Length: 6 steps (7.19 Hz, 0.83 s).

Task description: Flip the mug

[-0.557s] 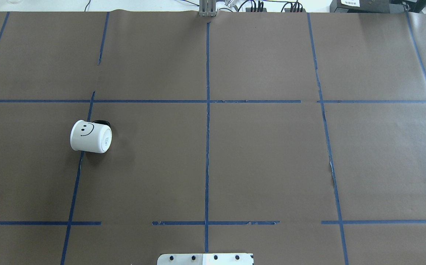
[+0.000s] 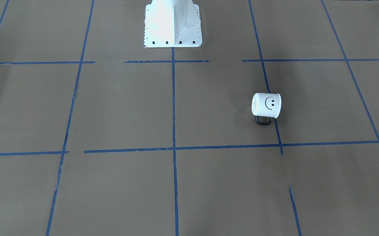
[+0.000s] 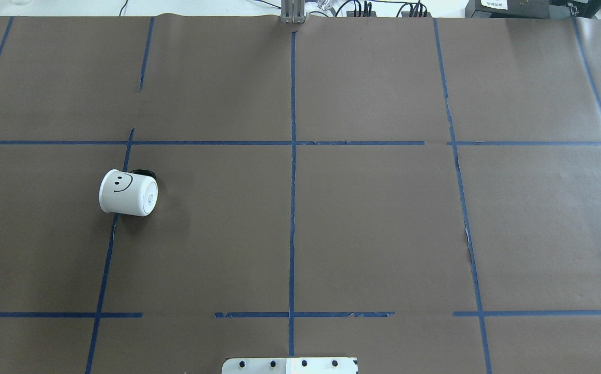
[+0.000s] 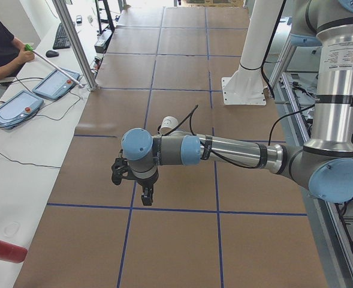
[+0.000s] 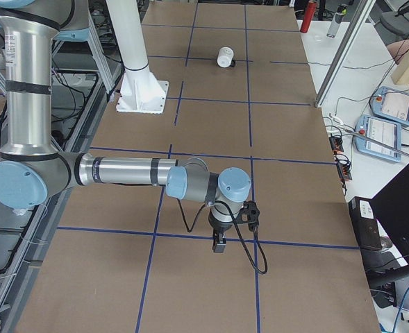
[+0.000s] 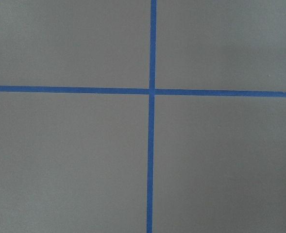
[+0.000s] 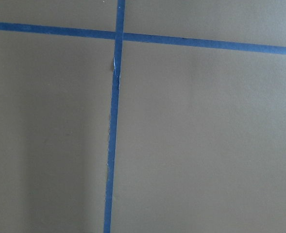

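The white mug (image 3: 128,192) lies on its side on the brown paper, left of the table's middle. Its black smiley face points up, its flat base points toward the table's centre, and its black handle (image 2: 263,120) rests on the side away from the robot. It also shows in the exterior right view (image 5: 226,57) and, partly behind the arm, in the exterior left view (image 4: 169,124). My left gripper (image 4: 145,195) hangs above the table, some way short of the mug. My right gripper (image 5: 219,244) hangs far from it. I cannot tell whether either is open or shut.
Blue tape lines divide the brown paper (image 3: 383,218) into squares. The robot's white base plate (image 2: 173,24) stands at the near edge. Teach pendants (image 4: 20,105) and a seated operator (image 4: 2,48) are beyond the far edge, with a metal post (image 4: 74,45).
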Motion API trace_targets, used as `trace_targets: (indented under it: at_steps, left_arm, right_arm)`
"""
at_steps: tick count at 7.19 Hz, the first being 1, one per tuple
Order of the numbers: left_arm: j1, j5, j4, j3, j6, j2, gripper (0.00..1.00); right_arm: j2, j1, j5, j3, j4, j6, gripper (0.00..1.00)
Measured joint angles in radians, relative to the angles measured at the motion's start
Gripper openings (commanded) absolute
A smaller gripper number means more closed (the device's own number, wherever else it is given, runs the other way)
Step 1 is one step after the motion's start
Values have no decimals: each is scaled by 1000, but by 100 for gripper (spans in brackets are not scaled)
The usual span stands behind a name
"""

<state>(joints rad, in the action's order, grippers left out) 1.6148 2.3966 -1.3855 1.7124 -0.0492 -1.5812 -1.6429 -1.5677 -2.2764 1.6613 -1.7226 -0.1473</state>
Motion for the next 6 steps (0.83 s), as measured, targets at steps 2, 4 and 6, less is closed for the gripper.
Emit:
trace_targets:
  at_steps: [2,4,6]
  left_arm:
    - [-1,0,-49,10,0,2,100]
    - [-8,1,-145,30,6,20,100]
    - [-64,9,-282,33,140,26,100]
  right_arm:
    - [0,0,0,0,0,0,100]
    - [0,0,0,-1,0,0,100]
    - [0,0,0,0,0,0,100]
